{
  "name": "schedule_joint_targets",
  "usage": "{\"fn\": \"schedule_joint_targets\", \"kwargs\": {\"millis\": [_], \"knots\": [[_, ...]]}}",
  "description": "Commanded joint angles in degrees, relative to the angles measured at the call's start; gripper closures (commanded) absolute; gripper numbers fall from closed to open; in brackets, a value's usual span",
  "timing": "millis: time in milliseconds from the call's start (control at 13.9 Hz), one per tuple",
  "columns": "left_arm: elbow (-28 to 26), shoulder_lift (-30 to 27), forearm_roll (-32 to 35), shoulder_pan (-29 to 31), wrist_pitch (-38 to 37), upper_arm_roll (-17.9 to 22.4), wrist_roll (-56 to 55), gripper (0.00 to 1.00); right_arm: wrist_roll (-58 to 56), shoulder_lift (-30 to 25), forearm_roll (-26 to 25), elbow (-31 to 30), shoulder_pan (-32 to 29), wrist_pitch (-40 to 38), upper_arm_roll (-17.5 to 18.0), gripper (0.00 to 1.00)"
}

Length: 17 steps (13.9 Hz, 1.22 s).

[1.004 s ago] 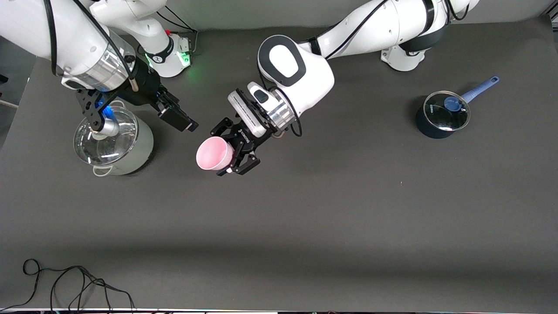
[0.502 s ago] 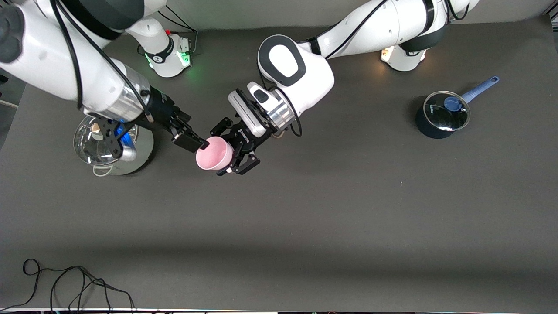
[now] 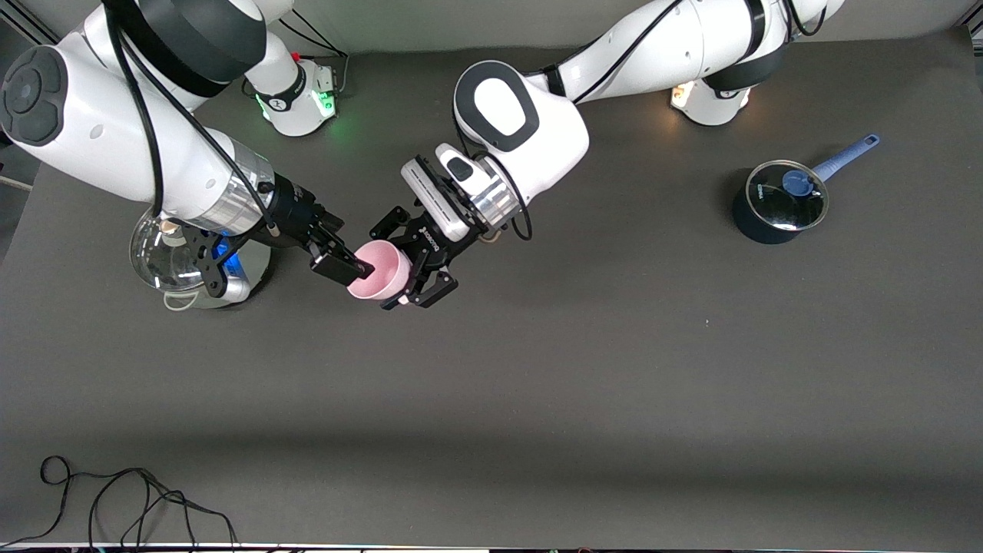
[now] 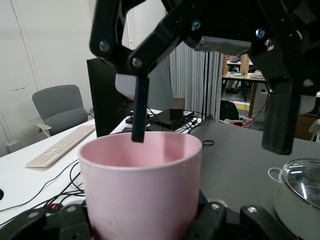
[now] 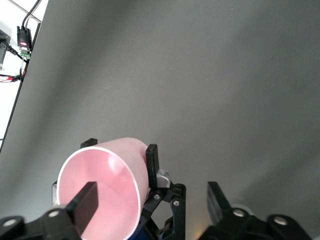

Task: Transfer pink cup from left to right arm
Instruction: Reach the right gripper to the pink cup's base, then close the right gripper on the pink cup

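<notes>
The pink cup (image 3: 379, 270) is held up over the bare middle of the dark desk (image 3: 584, 369), clamped by its lower body in the left pincer (image 3: 418, 269), whose linkage fingers are closed on it. In the front view the cup lies tipped, its mouth turned toward about nine o'clock, where the right pincer (image 3: 349, 270) meets it.

From the front, the right pincer's black tips merely overlap the rim. The left wrist view settles it: one slim finger (image 4: 140, 110) hangs inside the cup's mouth, the other (image 4: 281, 120) stands outside the wall, clear of it. The right wrist view agrees, with one pad (image 5: 89, 201) inside the cup (image 5: 107, 192) and the other (image 5: 218, 200) well apart, so the right pincer is open and straddles the rim.

A lidded steel pot (image 3: 196, 265) sits beneath the right arm; a blue saucepan (image 3: 779, 201) stands toward the left arm's end.
</notes>
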Motion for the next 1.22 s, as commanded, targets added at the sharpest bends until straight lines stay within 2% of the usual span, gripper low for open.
{"fn": "schedule_joint_targets", "kwargs": {"millis": [0, 143, 287, 358, 502, 860, 932, 1004, 1075, 1147], "knots": [[0.8, -1.1, -0.6, -1.1, 0.6, 1.1, -0.9, 1.00, 1.1, 1.0, 1.3, 0.4, 0.3, 0.9, -0.1, 0.30], [0.8, -1.1, -0.6, -1.1, 0.6, 1.1, -0.9, 1.00, 1.3, 1.0, 1.3, 0.5, 0.3, 0.9, 0.0, 0.55], [0.8, -1.1, -0.6, -1.1, 0.6, 1.2, -0.8, 1.00, 1.3, 1.0, 1.3, 0.6, 0.3, 0.9, 0.0, 0.90], [0.8, -1.1, -0.6, -1.1, 0.6, 1.3, -0.9, 1.00, 1.4, 1.0, 1.3, 0.6, 0.3, 0.9, 0.0, 0.96], [0.8, -1.1, -0.6, -1.1, 0.6, 1.3, -0.8, 1.00, 1.3, 1.0, 1.2, 0.8, 0.3, 0.9, 0.0, 1.00], [0.8, -1.1, -0.3, -1.0, 0.6, 1.5, -0.8, 1.00, 1.3, 1.0, 0.7, 0.9, 0.3, 1.0, 0.0, 1.00], [0.8, -1.1, -0.3, -1.0, 0.5, 1.3, -1.0, 0.87, 1.2, 1.0, 0.6, 0.9, 0.3, 1.3, 0.0, 1.00], [0.8, -1.0, -0.1, -1.0, 0.1, 1.1, -1.4, 0.19, 1.2, 1.1, 0.5, 0.9, 0.3, 1.5, 0.0, 1.00], [0.7, -1.1, -0.1, -0.9, 0.1, 1.2, -1.8, 0.00, 1.1, 1.1, 0.5, 1.0, 0.3, 1.6, 0.0, 1.00], [0.7, -1.1, -0.1, -0.9, 0.1, 1.2, -1.9, 0.00, 0.9, 1.1, 0.4, 1.1, 0.3, 1.9, 0.0, 1.00]]}}
